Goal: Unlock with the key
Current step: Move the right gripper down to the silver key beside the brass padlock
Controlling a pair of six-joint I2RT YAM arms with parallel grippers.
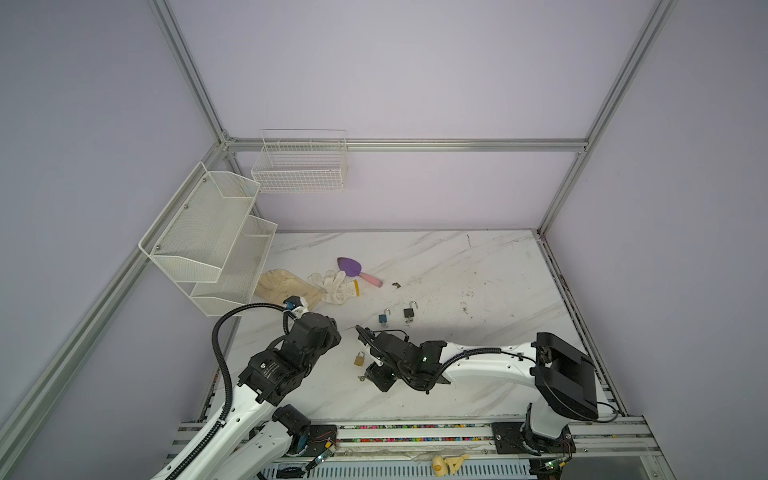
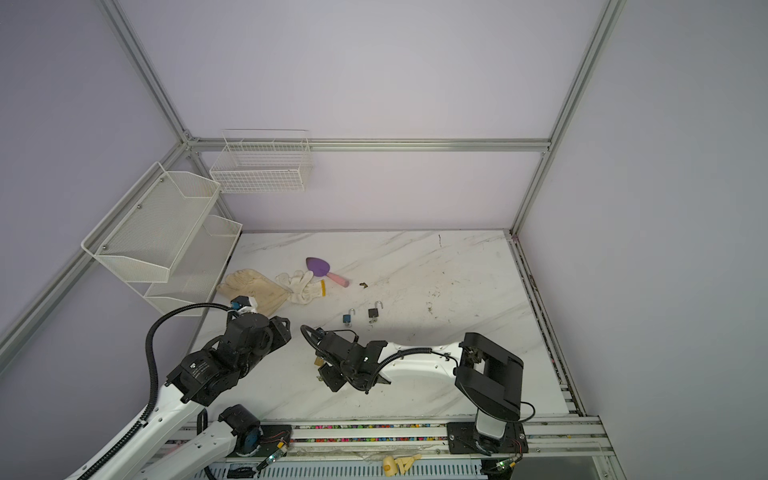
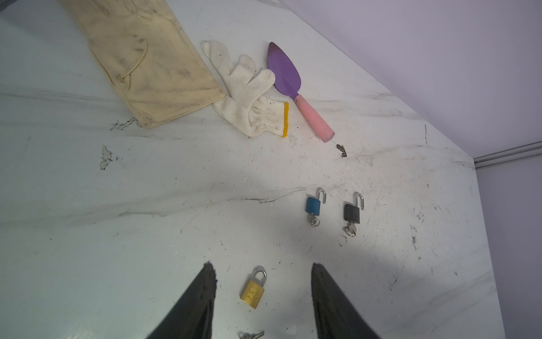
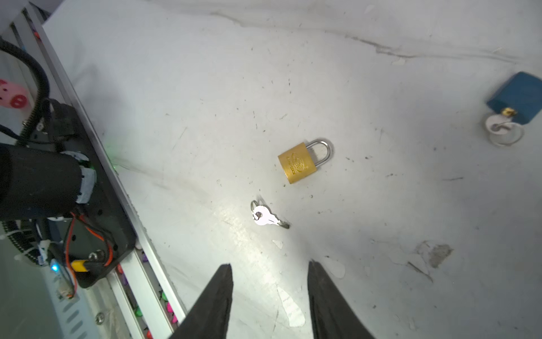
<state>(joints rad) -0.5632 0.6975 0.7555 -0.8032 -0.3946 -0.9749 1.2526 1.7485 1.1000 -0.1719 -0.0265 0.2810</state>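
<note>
In a top view a shut brass padlock (image 1: pixel 360 358) lies on the white marbled tabletop (image 1: pixel 457 270). Left wrist: left claw (image 3: pixel 262 267) open, empty, short of the padlock. Right wrist: right claw (image 4: pixel 268 265) open, empty, facing the silver ringed key (image 4: pixel 265 217) just beside the padlock; best pinch its flat bow squarely

Shows only a sliver of the gold lock (image 2: pixel 317 361) in a top view, the rest behind the right arm (image 2: pixel 353 357). Leaves the key (image 1: pixel 363 377) a mere speck in a top view, teeth too small to tell. Cuts the key at the edge in the left wrist view. Blurs the blue lock (image 4: pixel 517 95) in the right wrist view and cuts off its shackle. Cannot identify the dark scrap (image 1: pixel 396 284) near the trowel (image 1: pixel 353 268). Cuts off the cream glove (image 3: pixel 140 64) in the left wrist view; hides part of it behind the left arm (image 1: pixel 307 332) in both top views.
</note>
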